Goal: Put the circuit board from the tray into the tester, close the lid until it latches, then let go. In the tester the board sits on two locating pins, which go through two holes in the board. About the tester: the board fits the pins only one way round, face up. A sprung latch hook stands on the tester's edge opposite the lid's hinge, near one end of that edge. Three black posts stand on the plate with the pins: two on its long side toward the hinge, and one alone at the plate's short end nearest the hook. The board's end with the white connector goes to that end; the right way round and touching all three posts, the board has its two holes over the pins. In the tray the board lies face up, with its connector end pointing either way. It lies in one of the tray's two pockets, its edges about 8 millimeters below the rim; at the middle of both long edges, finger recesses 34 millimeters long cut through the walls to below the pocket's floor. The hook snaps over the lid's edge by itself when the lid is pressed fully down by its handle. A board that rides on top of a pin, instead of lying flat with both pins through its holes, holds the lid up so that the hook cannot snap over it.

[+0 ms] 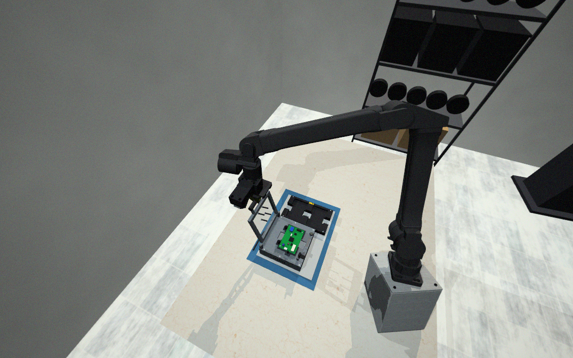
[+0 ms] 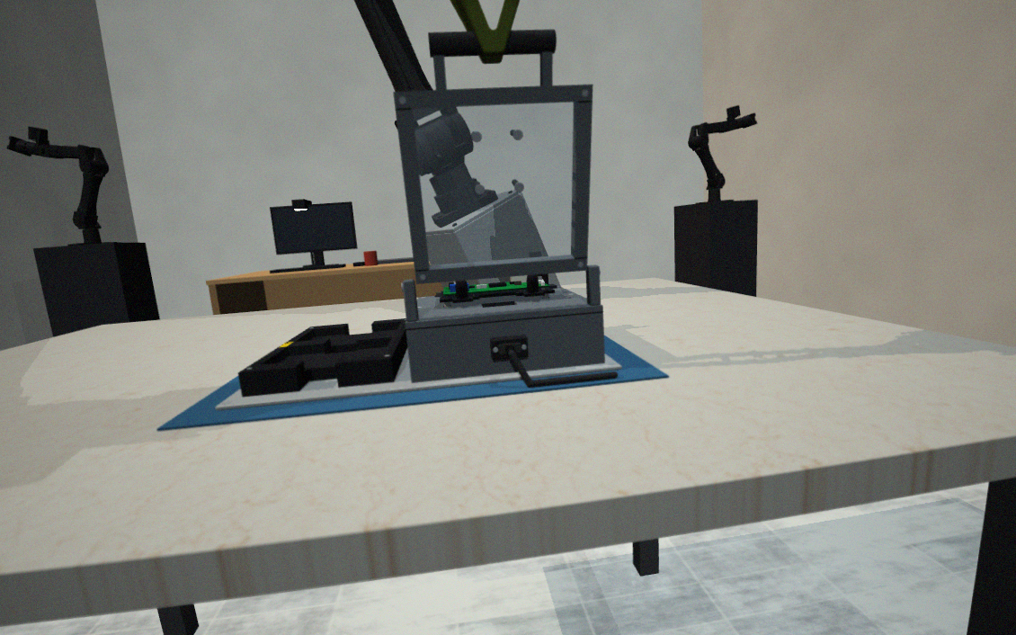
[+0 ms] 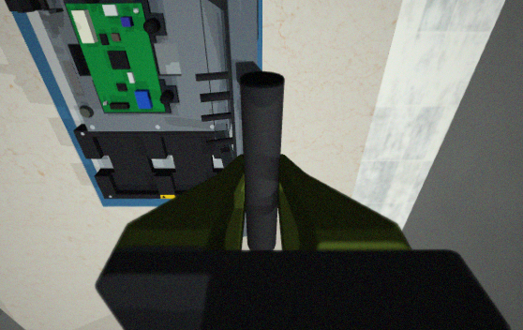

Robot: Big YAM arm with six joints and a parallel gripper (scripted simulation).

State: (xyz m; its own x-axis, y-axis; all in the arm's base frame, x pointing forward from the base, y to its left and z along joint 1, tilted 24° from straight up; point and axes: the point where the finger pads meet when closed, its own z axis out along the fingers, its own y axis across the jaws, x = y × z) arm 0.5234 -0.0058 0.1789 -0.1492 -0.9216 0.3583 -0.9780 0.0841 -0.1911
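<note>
The green circuit board (image 1: 291, 240) (image 2: 496, 286) (image 3: 114, 56) lies face up on the plate of the grey tester (image 1: 280, 260) (image 2: 465, 346) (image 3: 185, 94), beside two black posts on the hinge side. The clear lid (image 1: 253, 226) (image 2: 583, 173) stands open, nearly upright. My gripper (image 1: 255, 201) (image 2: 488, 53) (image 3: 261, 165) is above the lid and shut on the lid's black bar handle (image 2: 457, 40) (image 3: 261, 117). The black tray (image 1: 306, 211) (image 2: 315, 359) (image 3: 128, 164) next to the tester has both pockets empty.
Tester and tray stand on a grey base on a blue mat (image 1: 253, 260) (image 2: 204, 410) (image 3: 44, 70). A black cable (image 2: 567, 378) runs from the tester's side. The arm's grey pedestal (image 1: 402, 302) stands to the right. A dark shelf rack (image 1: 449, 53) is behind the table.
</note>
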